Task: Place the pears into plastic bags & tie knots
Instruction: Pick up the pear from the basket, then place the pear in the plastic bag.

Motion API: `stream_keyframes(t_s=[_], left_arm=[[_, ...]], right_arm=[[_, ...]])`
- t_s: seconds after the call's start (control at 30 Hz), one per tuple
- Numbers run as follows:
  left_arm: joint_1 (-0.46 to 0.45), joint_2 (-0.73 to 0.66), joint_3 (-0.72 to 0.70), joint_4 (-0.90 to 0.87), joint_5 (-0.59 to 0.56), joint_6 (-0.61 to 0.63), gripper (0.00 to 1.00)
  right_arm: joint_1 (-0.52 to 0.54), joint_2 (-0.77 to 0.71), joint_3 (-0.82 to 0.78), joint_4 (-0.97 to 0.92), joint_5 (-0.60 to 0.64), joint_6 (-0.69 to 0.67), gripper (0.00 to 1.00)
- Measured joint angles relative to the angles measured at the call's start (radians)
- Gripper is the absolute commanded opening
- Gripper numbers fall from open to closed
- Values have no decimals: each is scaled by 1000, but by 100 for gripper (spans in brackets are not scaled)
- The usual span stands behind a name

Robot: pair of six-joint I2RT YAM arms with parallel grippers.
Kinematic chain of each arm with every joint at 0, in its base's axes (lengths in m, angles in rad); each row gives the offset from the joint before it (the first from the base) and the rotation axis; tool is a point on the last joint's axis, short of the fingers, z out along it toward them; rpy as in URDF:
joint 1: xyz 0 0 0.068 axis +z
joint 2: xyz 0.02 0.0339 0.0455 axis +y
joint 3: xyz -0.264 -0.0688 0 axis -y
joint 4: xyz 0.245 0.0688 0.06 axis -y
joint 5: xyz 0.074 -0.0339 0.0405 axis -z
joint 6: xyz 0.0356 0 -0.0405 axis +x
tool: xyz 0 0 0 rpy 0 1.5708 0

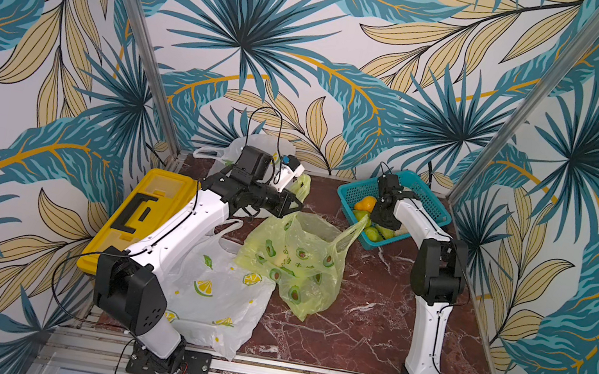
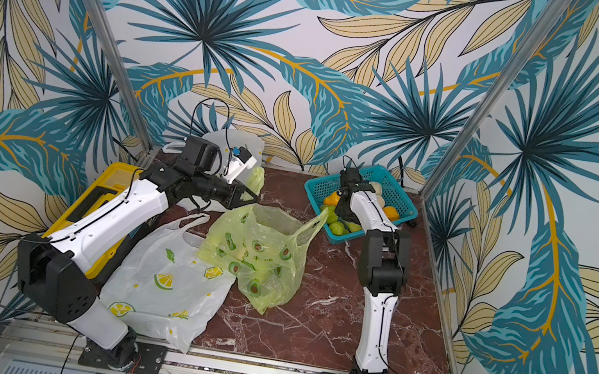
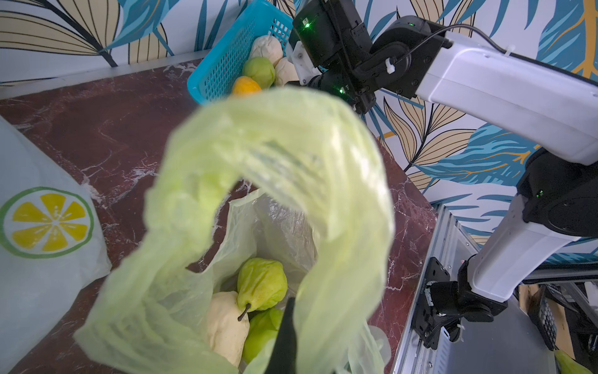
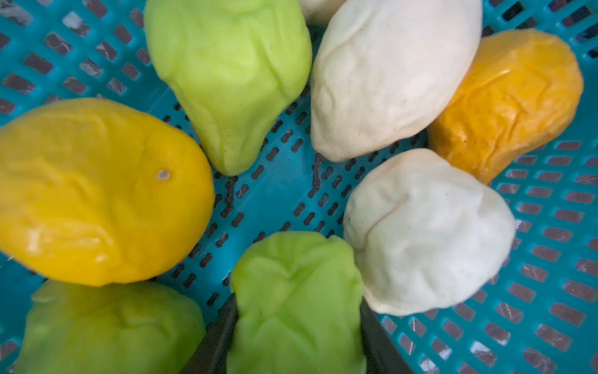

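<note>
The light green bag stands open mid-table. My left gripper is shut on one of its handles and holds it up. Inside lie two green pears and a cream pear. My right gripper reaches down into the teal basket. Its fingers press both sides of a green pear. Around it lie green, cream and orange pears. No knots show.
A white lemon-print bag lies flat at the front left, partly under my left arm. Another white bag sits at the back wall. A yellow toolbox lies along the left edge. Walls enclose three sides.
</note>
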Motion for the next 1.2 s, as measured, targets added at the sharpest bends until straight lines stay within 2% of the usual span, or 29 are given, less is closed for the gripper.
stream_keyframes(t_s=[0.1, 0.3, 0.5, 0.63, 0.73, 0.77, 0.87, 0.93, 1.07, 1.2], left_arm=[[-5, 0, 0, 0, 0, -2, 0], [-10, 3, 4, 0, 0, -1, 0], [-11, 14, 25, 0, 10, 0, 0], [-14, 21, 40, 0, 26, 0, 0], [-19, 21, 45, 0, 39, 0, 0], [-21, 21, 45, 0, 43, 0, 0], [-25, 21, 45, 0, 50, 3, 0], [-25, 19, 45, 0, 51, 8, 0], [-25, 19, 45, 0, 50, 14, 0], [-26, 19, 45, 0, 51, 14, 0]], right_arm=[[0, -88, -35, 1, -48, -4, 36], [35, -397, -126, 23, -201, 2, 35], [218, -636, -294, 123, -486, 101, 35], [360, -662, -449, 275, -642, 239, 35], [409, -611, -540, 369, -702, 332, 39], [414, -584, -558, 386, -712, 354, 43], [414, -521, -571, 373, -706, 378, 70], [410, -518, -560, 322, -690, 363, 78], [407, -602, -526, 220, -610, 311, 80], [385, -776, -530, 123, -410, 292, 80]])
